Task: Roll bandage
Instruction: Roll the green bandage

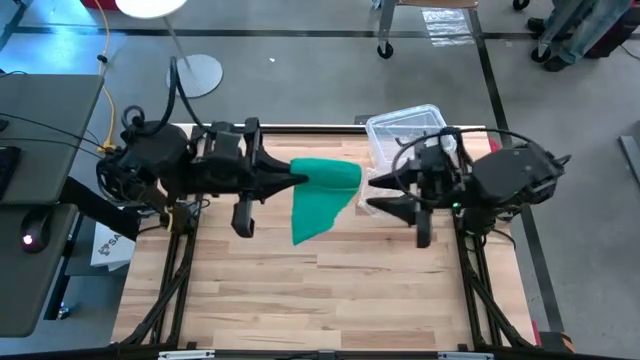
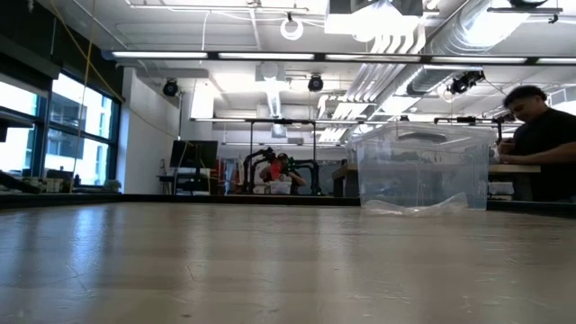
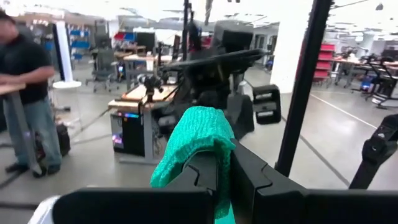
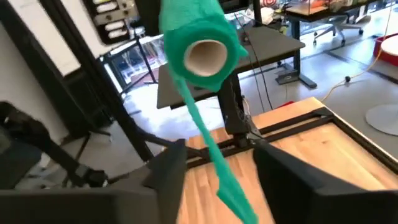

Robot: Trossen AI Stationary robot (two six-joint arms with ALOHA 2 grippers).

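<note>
While left pincer [image 1: 300,178] clamps bandage roll [image 1: 335,174] aloft above desk [image 1: 330,290], tail dangling, right pincer [image 1: 377,192] stands released just beside; regrip core squarely, keep tail taut.

A clear plastic box [image 1: 405,131] stands at the far edge of the pale wooden plank table [image 1: 330,300], its walls see-through and a crumpled bit of clear plastic [image 2: 423,206] lying just in front of it on the table. Beyond the left arm, on the grey floor, a round white pedestal base [image 1: 197,74] sits under a white disc top [image 1: 150,6]. A yellow cable [image 1: 105,85] runs along the floor near the pedestal base. Behind the box, in the room, a person in a dark shirt [image 2: 543,135] leans over a desk.
</note>
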